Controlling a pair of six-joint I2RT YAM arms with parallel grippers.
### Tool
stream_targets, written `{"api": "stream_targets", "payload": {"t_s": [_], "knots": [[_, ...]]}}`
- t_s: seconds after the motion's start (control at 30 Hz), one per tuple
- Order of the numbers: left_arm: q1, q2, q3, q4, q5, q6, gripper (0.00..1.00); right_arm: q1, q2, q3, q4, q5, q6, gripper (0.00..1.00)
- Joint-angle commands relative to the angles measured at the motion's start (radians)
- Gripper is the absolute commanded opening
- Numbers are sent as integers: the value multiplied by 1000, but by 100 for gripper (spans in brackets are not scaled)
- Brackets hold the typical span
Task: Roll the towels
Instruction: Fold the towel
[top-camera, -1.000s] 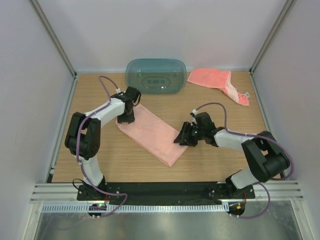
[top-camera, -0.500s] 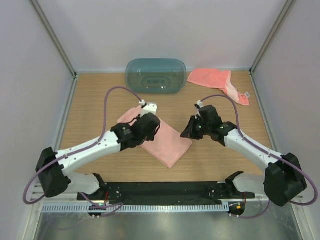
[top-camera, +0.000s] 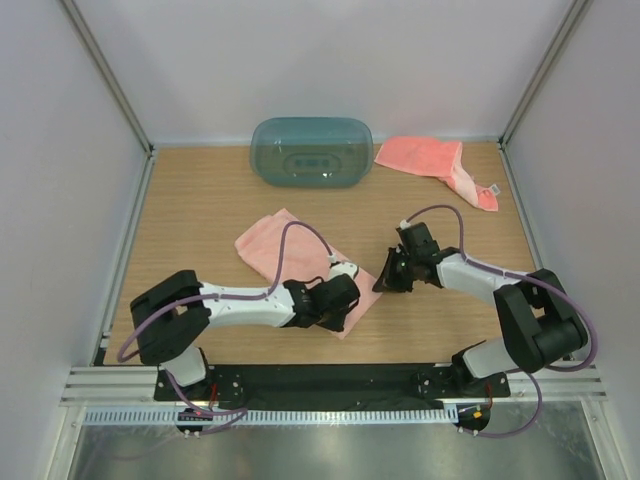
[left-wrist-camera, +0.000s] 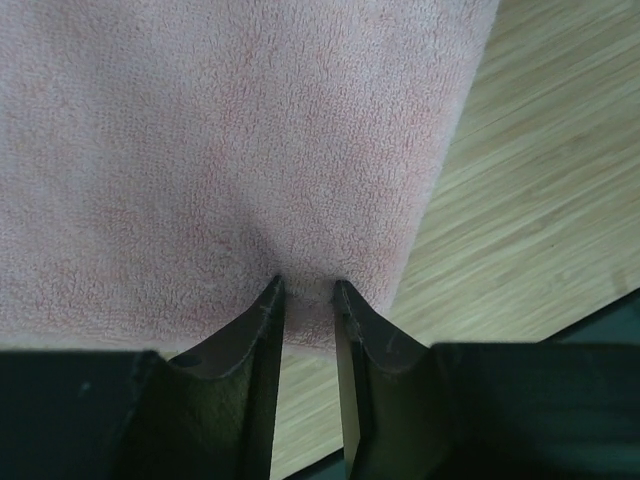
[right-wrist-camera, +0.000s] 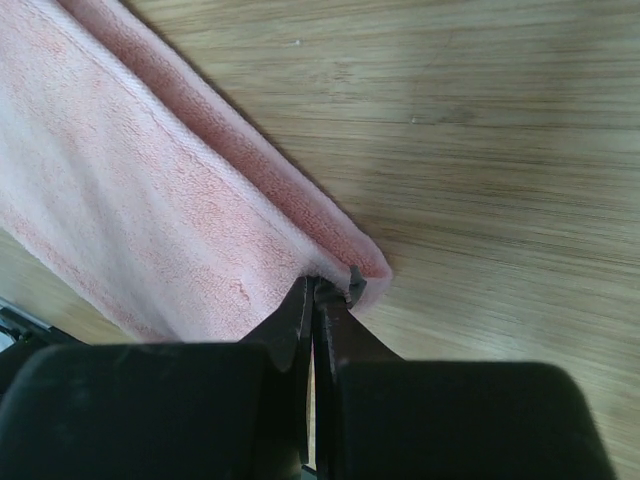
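In the middle of the wooden tabletop (top-camera: 200, 200), a folded salmon-pink terry towel (top-camera: 285, 255) is laid flat as a long strip that runs from far left to near right. No turn of a roll is seen in it anywhere; only a doubled edge along its right side is shown in the right wrist view.

At the near-right end of this strip, both arms are placed. The left gripper (left-wrist-camera: 308, 292) is set on the short near edge, its jaws drawn narrow, but the tips are still apart over the cloth, so no pinch on the folded salmon-pink terry towel is judged to be made yet. The right gripper (right-wrist-camera: 315, 285) is brought to the right corner of the same end with its jaws pressed fully together. Whether any cloth is caught between them cannot be told, as only the very corner lies at the tips.

At the far right of the tabletop, a second salmon-pink terry towel (top-camera: 425, 157) is left crumpled and unfolded, its small white tag (top-camera: 492, 189) trailing toward the right wall. It lies well apart from both arms. A translucent teal oval plastic tub (top-camera: 310, 150) is stood at the far edge, just to its left.

The task is judged to be at its very start: the first roll is only being set up from the near end, and the other towel is untouched.
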Motion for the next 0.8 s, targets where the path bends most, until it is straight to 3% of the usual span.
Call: {"api": "stream_targets", "payload": {"t_s": [0.0, 0.27, 0.43, 0.5, 0.53, 0.6, 0.77], "knots": [[-32, 33, 35, 62, 14, -47, 27, -13, 3, -41, 35, 6, -15, 1], [-69, -3, -66, 42, -25, -95, 23, -16, 4, -54, -8, 35, -14, 1], [-83, -54, -25, -102, -142, -68, 26, -19, -55, 14, -45, 4, -26, 2], [-110, -74, 38, -192, -200, -55, 28, -18, -88, 49, -100, 17, -32, 13], [-122, -76, 61, -222, -229, -52, 31, -18, -103, 84, -120, 40, -35, 29], [-182, -80, 133, -300, -326, -41, 32, -18, -166, 118, -181, 67, -37, 39], [-377, 4, 261, -415, -569, -29, 31, -18, -325, 196, -316, 214, -20, 41]]}}
